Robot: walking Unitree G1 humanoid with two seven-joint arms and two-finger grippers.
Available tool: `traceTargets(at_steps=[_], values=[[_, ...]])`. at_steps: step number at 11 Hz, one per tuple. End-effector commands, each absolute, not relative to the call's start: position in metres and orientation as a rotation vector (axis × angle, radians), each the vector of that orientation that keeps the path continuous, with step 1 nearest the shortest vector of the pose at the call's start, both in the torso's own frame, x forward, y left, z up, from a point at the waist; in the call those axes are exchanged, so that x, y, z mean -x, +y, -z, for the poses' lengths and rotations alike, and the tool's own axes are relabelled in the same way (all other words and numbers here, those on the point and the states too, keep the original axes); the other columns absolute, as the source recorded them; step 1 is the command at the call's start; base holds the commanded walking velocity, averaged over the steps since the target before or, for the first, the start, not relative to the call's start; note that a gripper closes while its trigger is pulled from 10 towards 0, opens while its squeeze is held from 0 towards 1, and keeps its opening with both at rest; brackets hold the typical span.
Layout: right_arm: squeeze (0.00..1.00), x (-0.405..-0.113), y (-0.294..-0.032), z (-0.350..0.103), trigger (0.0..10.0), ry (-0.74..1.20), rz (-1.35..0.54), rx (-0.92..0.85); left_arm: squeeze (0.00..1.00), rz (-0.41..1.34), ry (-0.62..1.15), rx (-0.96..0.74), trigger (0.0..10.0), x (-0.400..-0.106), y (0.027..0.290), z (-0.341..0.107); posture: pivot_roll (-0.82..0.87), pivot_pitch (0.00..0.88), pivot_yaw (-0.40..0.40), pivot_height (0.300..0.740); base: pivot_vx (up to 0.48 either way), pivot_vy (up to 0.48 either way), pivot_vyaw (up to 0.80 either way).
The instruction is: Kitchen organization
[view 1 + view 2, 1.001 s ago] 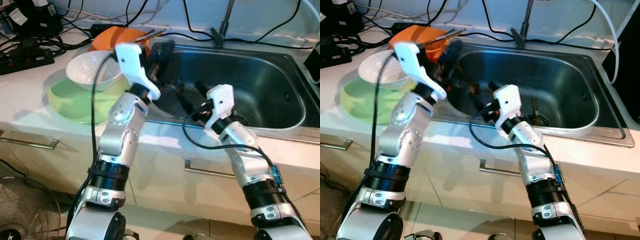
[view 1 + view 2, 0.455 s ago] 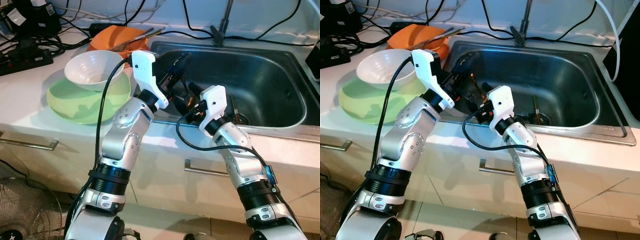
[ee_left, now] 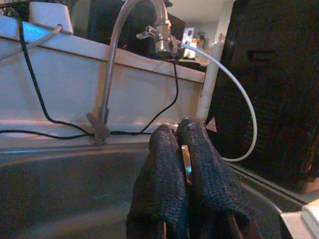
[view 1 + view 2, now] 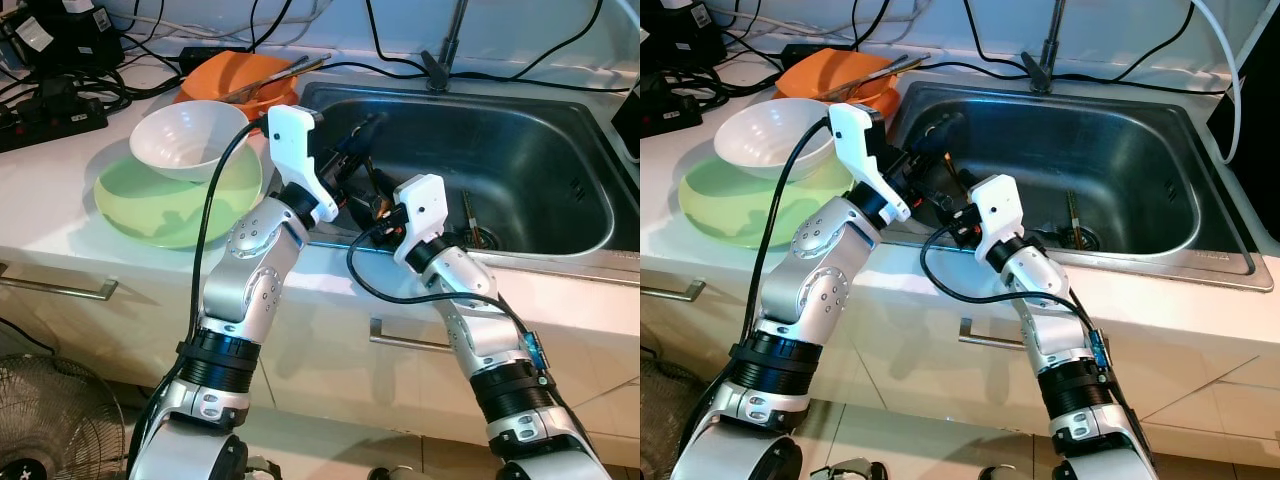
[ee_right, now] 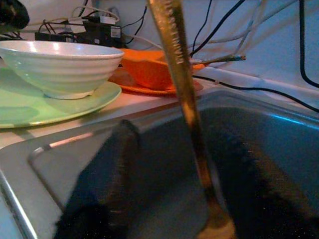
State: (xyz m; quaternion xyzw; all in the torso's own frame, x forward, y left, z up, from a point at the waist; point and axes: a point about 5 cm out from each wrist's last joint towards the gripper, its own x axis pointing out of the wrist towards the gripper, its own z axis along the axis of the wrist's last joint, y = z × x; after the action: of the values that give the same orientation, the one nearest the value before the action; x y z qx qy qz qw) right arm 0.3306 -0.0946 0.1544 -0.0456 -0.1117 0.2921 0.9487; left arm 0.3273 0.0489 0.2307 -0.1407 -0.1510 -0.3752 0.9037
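A white bowl (image 4: 183, 148) sits on a green plate (image 4: 160, 205) left of the sink (image 4: 560, 190). Over the sink's left end, the left gripper (image 3: 182, 130) pinches a slim brass-coloured utensil (image 5: 180, 74) near its top. It hangs nearly upright, its long axis crossing the gap between the right gripper's (image 5: 194, 169) spread fingers, apparently untouched. The right gripper is therefore nearer the head at the lower end.

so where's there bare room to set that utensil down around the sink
Free: the sink floor right of the drain, and the front counter strip before the green plate. Crowded: the sink's left end, where left hand and right hand meet at the gold utensil.
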Motion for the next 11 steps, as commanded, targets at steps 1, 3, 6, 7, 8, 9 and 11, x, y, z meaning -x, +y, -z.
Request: traceTargets(at_steps=[1, 3, 6, 7, 8, 9, 11], values=[[0.0, -0.3305, -0.0936, -0.1547, 0.0, -0.235, -0.595, 0.101, 0.0, 0.798, -0.322, 0.278, 10.0, -0.3245, 0.0469, -0.2338, 0.03, 0.038, 0.043, 0.74, 0.0, 0.0, 0.0], [0.0, -0.3317, -0.0951, -0.1537, 0.0, -0.231, -0.586, 0.102, 0.0, 0.799, -0.32, 0.278, 10.0, -0.325, 0.0469, -0.2338, 0.03, 0.042, 0.043, 0.74, 0.0, 0.0, 0.0], [0.0, -0.3319, -0.0956, -0.1516, 0.0, -0.225, -0.576, 0.101, 0.0, 0.8, -0.319, 0.275, 10.0, -0.3257, 0.0472, -0.2344, 0.03, 0.046, 0.044, 0.74, 0.0, 0.0, 0.0], [0.0, -0.332, -0.0955, -0.1505, 0.0, -0.222, -0.576, 0.101, 0.0, 0.802, -0.318, 0.277, 10.0, -0.3256, 0.0465, -0.2342, 0.03, 0.048, 0.044, 0.74, 0.0, 0.0, 0.0], [0.0, -0.332, -0.0953, -0.1501, 0.0, -0.22, -0.577, 0.101, 0.0, 0.803, -0.319, 0.277, 10.0, -0.3255, 0.0461, -0.2344, 0.03, 0.05, 0.043, 0.74, 0.0, 0.0, 0.0], [0.0, -0.3322, -0.095, -0.1499, 0.0, -0.219, -0.578, 0.102, 0.0, 0.804, -0.319, 0.277, 10.0, -0.3255, 0.046, -0.2346, 0.04, 0.052, 0.043, 0.74, 0.0, 0.0, 0.0], [0.0, -0.3308, -0.0907, -0.1484, 0.0, -0.22, -0.592, 0.119, 0.0, 0.808, -0.32, 0.264, 10.0, -0.3247, 0.0448, -0.2349, 0.04, 0.054, 0.043, 0.74, 0.0, 0.0, 0.0]])
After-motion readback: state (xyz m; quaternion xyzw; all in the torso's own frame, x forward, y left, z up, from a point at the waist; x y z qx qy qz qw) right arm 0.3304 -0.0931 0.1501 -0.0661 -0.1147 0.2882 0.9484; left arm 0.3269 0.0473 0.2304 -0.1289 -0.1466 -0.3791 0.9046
